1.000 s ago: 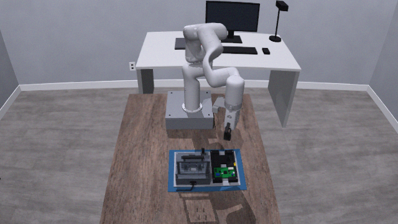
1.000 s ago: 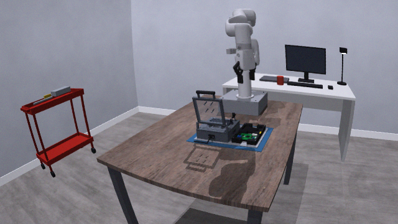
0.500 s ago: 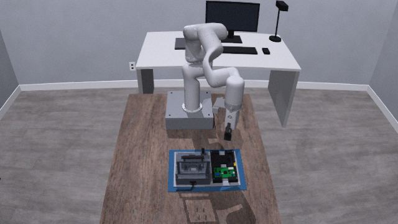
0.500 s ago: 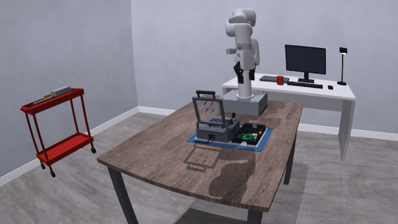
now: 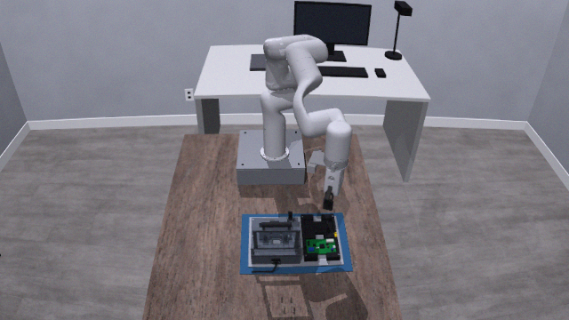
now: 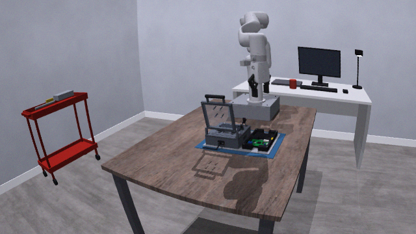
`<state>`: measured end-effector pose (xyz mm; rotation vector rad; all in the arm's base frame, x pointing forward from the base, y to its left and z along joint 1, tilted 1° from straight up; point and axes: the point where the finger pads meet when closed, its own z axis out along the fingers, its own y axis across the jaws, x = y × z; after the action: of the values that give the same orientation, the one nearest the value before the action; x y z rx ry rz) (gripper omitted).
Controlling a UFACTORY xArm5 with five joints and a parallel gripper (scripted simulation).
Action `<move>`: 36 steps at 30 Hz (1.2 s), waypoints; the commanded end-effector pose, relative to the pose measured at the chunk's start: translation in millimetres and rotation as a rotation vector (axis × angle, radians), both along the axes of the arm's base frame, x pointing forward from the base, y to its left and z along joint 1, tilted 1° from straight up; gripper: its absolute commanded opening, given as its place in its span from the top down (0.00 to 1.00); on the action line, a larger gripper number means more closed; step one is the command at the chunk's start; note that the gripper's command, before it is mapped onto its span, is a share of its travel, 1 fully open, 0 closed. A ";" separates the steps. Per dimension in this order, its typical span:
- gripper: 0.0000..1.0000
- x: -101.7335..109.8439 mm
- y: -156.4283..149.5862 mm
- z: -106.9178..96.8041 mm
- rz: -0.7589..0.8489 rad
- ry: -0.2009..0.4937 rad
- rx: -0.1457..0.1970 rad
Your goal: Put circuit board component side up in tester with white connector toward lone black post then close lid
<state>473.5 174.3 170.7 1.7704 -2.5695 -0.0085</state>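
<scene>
The green circuit board [image 5: 321, 245] lies in the black tray [image 5: 320, 237] on the right half of the blue mat; it also shows in the exterior view [image 6: 259, 142]. The grey tester [image 5: 275, 244] stands left of the tray with its clear lid [image 6: 217, 114] raised upright. A single black post [image 5: 290, 217] stands at the tester's far edge. My gripper [image 5: 328, 202] is open and empty. It hangs well above the table, behind the tray's far edge, fingers pointing down [image 6: 259, 89].
The robot's grey base block [image 5: 271, 163] sits on the table behind the mat. A black cable [image 5: 268, 268] leaves the tester's front. A white desk with a monitor [image 5: 332, 23] stands behind. A red cart [image 6: 60, 130] stands far left.
</scene>
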 end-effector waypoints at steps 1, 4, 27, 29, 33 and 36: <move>0.00 0.8 12.1 -38.6 0.000 -0.006 0.002; 0.00 -0.2 17.9 -59.4 0.000 -0.006 0.002; 0.00 -6.1 54.1 -189.3 0.000 -0.006 0.001; 0.00 -6.4 56.0 -196.0 0.000 -0.006 0.001; 0.00 -6.7 57.7 -202.2 0.000 -0.006 0.001; 0.00 -6.7 57.9 -202.8 0.000 -0.006 0.001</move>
<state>464.3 229.8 -29.4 1.7706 -2.5699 -0.0047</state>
